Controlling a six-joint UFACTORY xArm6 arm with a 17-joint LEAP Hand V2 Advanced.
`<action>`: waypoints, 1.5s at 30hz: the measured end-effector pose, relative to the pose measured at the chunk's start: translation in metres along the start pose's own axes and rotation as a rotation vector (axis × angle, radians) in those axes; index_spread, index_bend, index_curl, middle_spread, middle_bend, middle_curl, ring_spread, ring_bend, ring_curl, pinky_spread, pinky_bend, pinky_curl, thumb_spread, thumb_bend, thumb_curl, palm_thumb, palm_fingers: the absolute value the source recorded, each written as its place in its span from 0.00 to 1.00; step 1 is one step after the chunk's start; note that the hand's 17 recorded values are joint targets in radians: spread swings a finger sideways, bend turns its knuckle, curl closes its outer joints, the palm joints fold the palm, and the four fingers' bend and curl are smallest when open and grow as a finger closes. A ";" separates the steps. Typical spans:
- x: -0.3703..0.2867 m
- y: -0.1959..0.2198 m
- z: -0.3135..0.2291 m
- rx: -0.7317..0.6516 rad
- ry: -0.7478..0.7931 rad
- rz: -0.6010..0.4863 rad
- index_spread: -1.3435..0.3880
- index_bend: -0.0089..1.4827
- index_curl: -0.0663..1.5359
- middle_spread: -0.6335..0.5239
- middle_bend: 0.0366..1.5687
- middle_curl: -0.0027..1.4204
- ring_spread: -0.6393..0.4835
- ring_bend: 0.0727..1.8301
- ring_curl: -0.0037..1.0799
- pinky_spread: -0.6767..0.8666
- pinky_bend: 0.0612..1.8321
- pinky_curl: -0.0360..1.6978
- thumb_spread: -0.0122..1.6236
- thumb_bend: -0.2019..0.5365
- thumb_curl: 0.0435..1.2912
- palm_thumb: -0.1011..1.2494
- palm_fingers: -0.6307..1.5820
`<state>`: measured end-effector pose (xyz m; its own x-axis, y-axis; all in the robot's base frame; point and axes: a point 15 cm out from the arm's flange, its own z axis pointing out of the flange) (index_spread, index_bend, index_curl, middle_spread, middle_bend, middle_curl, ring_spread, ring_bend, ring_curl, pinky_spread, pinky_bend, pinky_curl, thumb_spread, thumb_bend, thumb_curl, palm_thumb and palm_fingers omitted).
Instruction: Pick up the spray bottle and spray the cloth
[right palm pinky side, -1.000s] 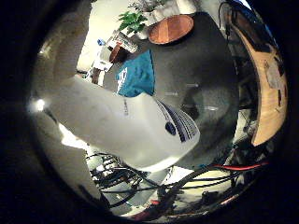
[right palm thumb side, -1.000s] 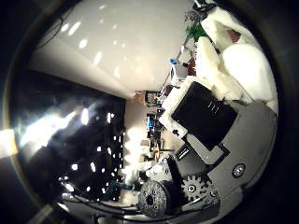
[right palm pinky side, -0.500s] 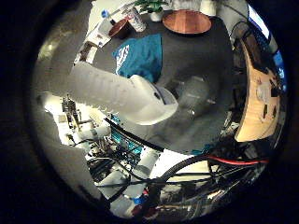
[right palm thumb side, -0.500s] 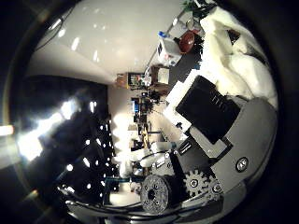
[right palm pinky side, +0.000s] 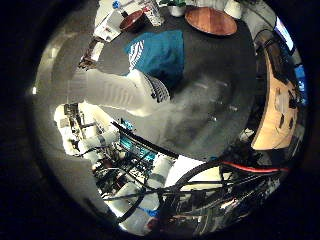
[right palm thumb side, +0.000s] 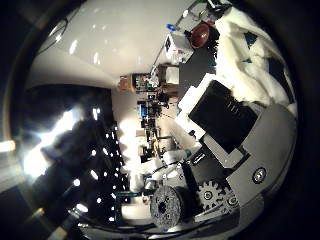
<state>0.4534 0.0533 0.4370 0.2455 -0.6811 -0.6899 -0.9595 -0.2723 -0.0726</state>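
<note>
Dark table (right palm pinky side: 220, 95) carries teal cloth (right palm pinky side: 157, 52) beside wooden plate (right palm pinky side: 211, 21); hand's own white finger (right palm pinky side: 120, 90) close at palm, tip toward cloth, finger closure cannot be told.

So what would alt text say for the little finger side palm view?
The robot's own white finger reaches across the view close to the palm, its tip toward a teal cloth lying on a dark table. A wooden plate and a brown bowl sit beyond the cloth.

No legible text or labels.
</note>
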 end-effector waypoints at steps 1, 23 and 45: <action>0.001 0.000 -0.002 0.004 0.000 0.002 0.66 0.76 0.49 0.45 0.85 0.44 0.43 0.78 0.49 0.30 0.55 0.72 0.32 0.25 0.73 0.82 0.83; 0.086 0.034 -0.073 0.152 0.018 0.074 0.66 0.76 0.49 0.45 0.85 0.44 0.43 0.78 0.49 0.30 0.55 0.72 0.32 0.24 0.74 0.82 0.83; 0.151 0.045 -0.106 0.290 -0.031 0.113 0.66 0.76 0.49 0.46 0.85 0.44 0.44 0.78 0.50 0.29 0.54 0.72 0.31 0.24 0.73 0.81 0.83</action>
<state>0.4623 -0.1336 0.4062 0.1347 -0.6739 -0.7264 -0.9811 0.0121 -0.1932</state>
